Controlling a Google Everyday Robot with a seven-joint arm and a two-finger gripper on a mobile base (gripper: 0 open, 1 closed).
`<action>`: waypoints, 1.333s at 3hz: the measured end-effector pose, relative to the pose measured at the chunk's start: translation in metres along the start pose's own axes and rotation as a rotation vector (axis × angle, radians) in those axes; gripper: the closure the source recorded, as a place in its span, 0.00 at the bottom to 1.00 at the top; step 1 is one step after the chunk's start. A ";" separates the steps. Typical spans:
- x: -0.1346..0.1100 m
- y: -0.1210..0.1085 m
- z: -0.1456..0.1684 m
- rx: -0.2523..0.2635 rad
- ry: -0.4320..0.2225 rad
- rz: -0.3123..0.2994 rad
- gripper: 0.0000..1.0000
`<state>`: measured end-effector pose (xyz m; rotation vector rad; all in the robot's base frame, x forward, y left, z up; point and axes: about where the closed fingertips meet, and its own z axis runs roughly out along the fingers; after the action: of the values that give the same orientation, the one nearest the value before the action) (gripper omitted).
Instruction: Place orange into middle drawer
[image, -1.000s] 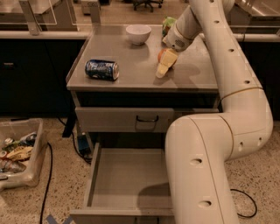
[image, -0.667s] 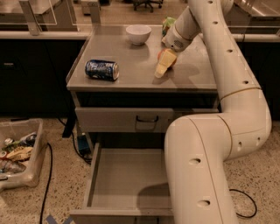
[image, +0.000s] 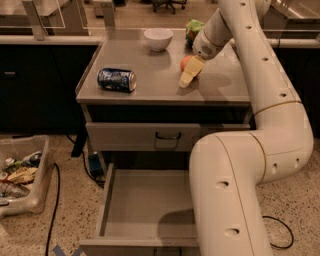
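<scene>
The orange (image: 185, 62) sits on the grey cabinet top (image: 150, 70) toward its right side, and only its left part shows from behind my gripper. My gripper (image: 187, 78) points down and to the left, touching or nearly touching the orange's right side, with its tip low over the cabinet top. The middle drawer (image: 150, 210) is pulled open below, with a bare grey floor and low side walls. My arm's lower link covers the drawer's right part.
A blue soda can (image: 116, 80) lies on its side at the cabinet's left. A white bowl (image: 158, 39) and a green snack bag (image: 194, 27) stand at the back. A closed drawer front with a black handle (image: 167, 136) is above the open drawer. A bin of items (image: 22, 175) sits on the floor at left.
The gripper has shifted slightly, and the orange still shows at its left side. The can, the bowl and the drawer have not moved.
</scene>
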<state>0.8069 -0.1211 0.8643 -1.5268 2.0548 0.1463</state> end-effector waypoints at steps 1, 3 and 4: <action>0.003 -0.005 0.009 0.014 0.017 0.022 0.00; 0.005 -0.002 0.017 -0.001 0.023 0.041 0.00; 0.005 -0.002 0.017 -0.001 0.023 0.041 0.19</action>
<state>0.8145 -0.1186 0.8480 -1.4938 2.1054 0.1464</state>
